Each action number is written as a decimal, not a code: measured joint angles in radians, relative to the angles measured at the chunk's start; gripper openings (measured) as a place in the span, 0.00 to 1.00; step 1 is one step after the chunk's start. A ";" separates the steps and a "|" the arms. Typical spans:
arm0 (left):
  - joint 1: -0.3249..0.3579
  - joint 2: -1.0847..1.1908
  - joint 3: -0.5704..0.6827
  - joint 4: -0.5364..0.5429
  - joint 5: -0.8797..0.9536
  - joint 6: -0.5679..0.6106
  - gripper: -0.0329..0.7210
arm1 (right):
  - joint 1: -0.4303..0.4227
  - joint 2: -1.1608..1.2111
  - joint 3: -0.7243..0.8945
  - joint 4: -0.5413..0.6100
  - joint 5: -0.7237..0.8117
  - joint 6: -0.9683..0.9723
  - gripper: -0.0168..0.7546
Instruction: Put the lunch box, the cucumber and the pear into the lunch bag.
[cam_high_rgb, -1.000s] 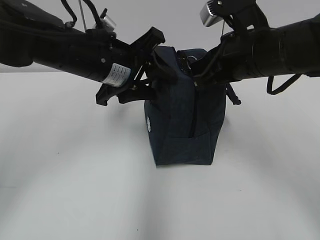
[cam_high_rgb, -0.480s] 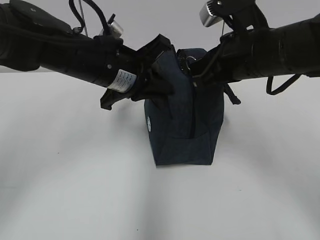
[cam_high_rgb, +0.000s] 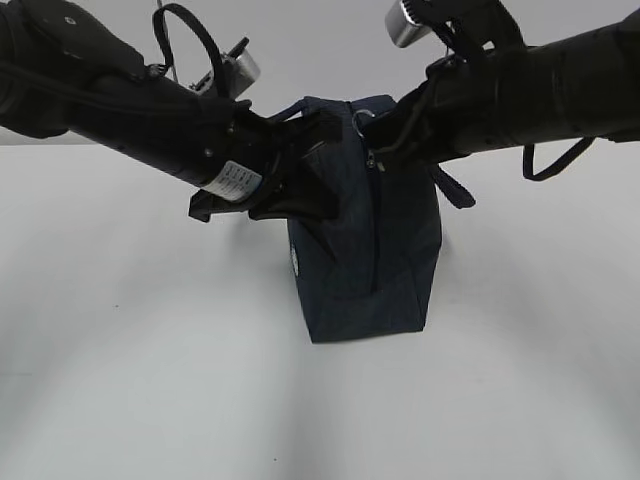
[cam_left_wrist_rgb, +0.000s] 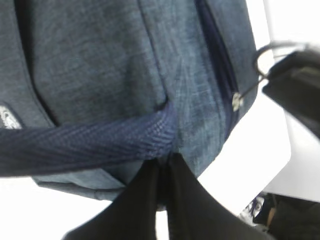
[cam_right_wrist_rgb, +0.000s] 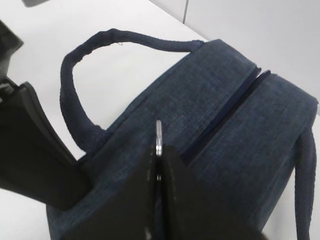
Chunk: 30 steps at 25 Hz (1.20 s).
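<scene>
The dark navy lunch bag (cam_high_rgb: 365, 270) stands upright mid-table, its top zipper (cam_right_wrist_rgb: 235, 100) closed. My left gripper (cam_high_rgb: 318, 150) is shut on the bag's fabric at the base of a loop handle (cam_left_wrist_rgb: 90, 142); it shows in the left wrist view (cam_left_wrist_rgb: 165, 162). My right gripper (cam_high_rgb: 378, 150) is shut on the metal ring pull (cam_right_wrist_rgb: 158, 134) at the near end of the zipper. The ring pull also shows in the left wrist view (cam_left_wrist_rgb: 265, 55). The lunch box, the cucumber and the pear are out of view.
White tabletop (cam_high_rgb: 150, 380) surrounds the bag. The second handle (cam_high_rgb: 450, 190) hangs down the bag's right side. The white round logo (cam_high_rgb: 295, 262) is on the bag's left face. Both arms reach in to the bag's top.
My left gripper has gone from open beside the handle to shut on the bag's top left edge. My right gripper has shifted slightly up and left with the ring pull.
</scene>
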 joint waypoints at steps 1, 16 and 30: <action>0.000 0.000 -0.001 0.017 0.010 0.000 0.06 | 0.000 0.002 -0.004 -0.004 0.002 0.000 0.00; 0.002 -0.002 -0.008 0.059 0.119 0.036 0.06 | -0.070 0.088 -0.123 -0.022 0.048 0.000 0.00; 0.002 -0.105 0.000 0.104 0.265 0.036 0.06 | -0.076 0.329 -0.375 -0.022 0.034 0.000 0.00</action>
